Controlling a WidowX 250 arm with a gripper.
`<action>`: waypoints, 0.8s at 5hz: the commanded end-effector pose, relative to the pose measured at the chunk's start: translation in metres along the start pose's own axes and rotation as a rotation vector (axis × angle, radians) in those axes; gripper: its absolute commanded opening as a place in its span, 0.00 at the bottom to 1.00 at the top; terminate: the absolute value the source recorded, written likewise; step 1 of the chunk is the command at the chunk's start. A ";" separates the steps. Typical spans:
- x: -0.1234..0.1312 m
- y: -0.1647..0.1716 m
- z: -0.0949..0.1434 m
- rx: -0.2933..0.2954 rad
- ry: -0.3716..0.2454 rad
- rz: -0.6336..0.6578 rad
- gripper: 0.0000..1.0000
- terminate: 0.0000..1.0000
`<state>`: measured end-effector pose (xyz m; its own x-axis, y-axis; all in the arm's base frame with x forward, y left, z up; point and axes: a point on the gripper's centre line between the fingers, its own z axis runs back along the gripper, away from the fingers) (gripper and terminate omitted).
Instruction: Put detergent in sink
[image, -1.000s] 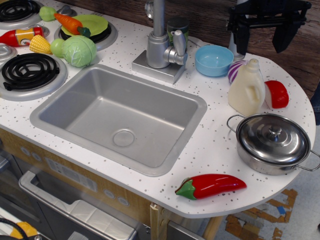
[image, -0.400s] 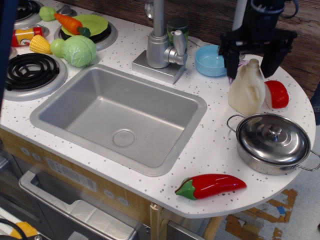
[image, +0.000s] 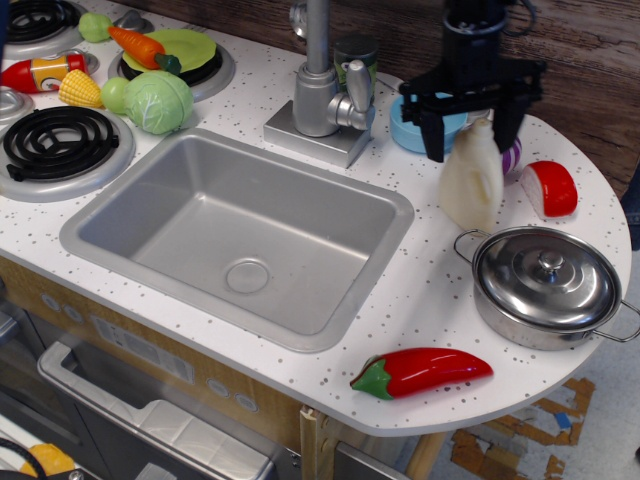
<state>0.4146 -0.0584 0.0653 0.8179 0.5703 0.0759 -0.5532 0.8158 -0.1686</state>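
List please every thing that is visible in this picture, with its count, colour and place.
sink: 1, grey, middle of counter
tap: 1, grey, behind sink
detergent bottle: 1, cream, right of sink, tilted
blue bowl: 1, behind bottle
onion: 1, purple, mostly hidden behind bottle
red-and-white piece: 1, right edge
pot with lid: 1, steel, front right
pepper: 1, red, front edge
cabbage: 1, green, left of tap
corn: 1, yellow, left
carrot: 1, orange, on green plate
burners: 3, black coil, left of sink
gripper: 1, black, jaws around the bottle's top
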 end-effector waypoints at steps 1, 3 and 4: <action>0.003 -0.008 0.017 -0.049 -0.011 -0.043 0.00 0.00; 0.004 -0.001 0.030 0.032 -0.039 -0.089 0.00 0.00; 0.007 0.024 0.063 0.163 -0.044 -0.151 0.00 0.00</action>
<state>0.3833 -0.0163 0.1043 0.9017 0.4243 0.0831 -0.4316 0.8951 0.1118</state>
